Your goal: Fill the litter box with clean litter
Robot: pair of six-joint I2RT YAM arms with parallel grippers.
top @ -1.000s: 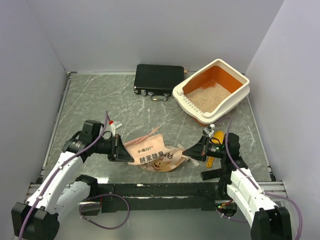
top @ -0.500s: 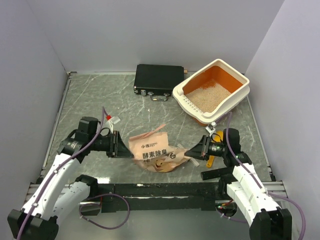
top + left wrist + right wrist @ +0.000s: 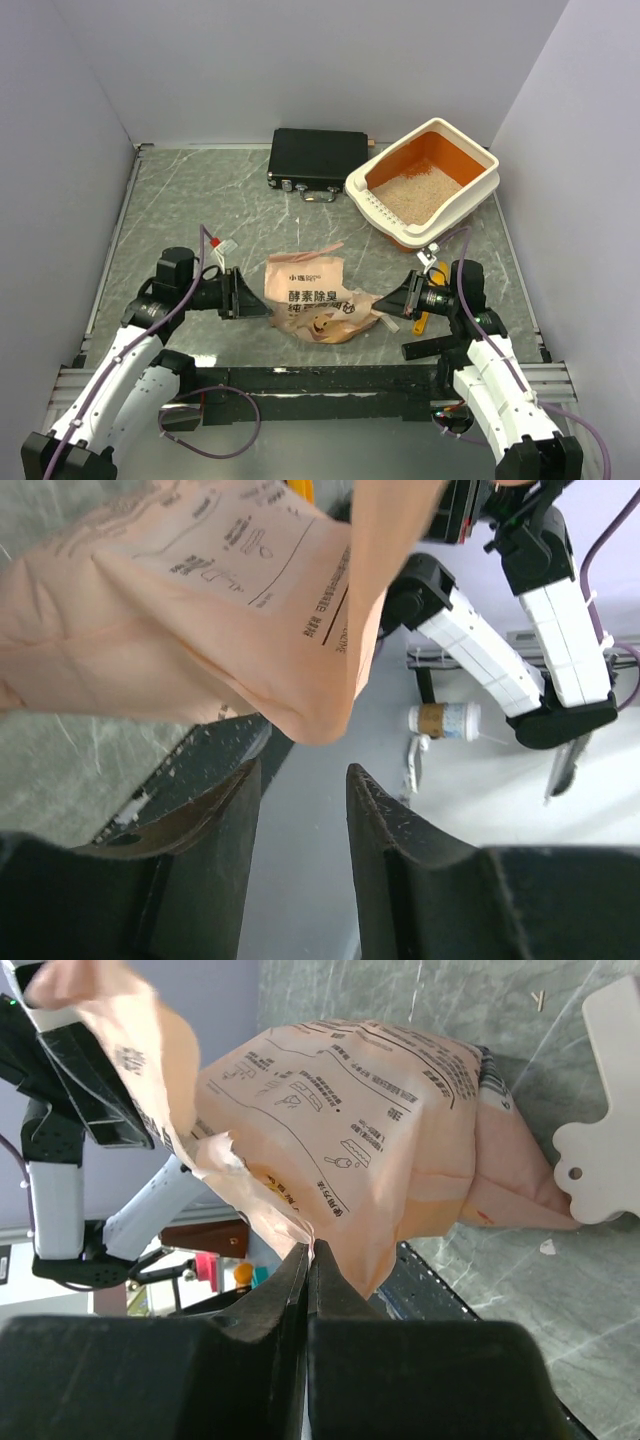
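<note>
— What do we record on the left?
— The left gripper [image 3: 247, 298] sits well above the desk [image 3: 170, 200], forearm stretched flat and pointing right. Its jaws stand parted with nothing between them. The paper bag [image 3: 312, 300] begins just beyond their tips.
— And the right?
— The right gripper [image 3: 388, 302] faces it from the bag's other end, elbow folded near the desk's edge. Its jaws are pressed together on a fold of the bag's paper. The scoop [image 3: 421, 322] lies beside that arm.
— Where is the target?
— The litter box [image 3: 452, 218] stands at the far right corner, beyond the right arm, its long axis slanting from the near-left grille to far right. We note clean litter [image 3: 415, 195] covering part of its floor. We judge the right arm nearer, and the bag must travel away and rightward.
</note>
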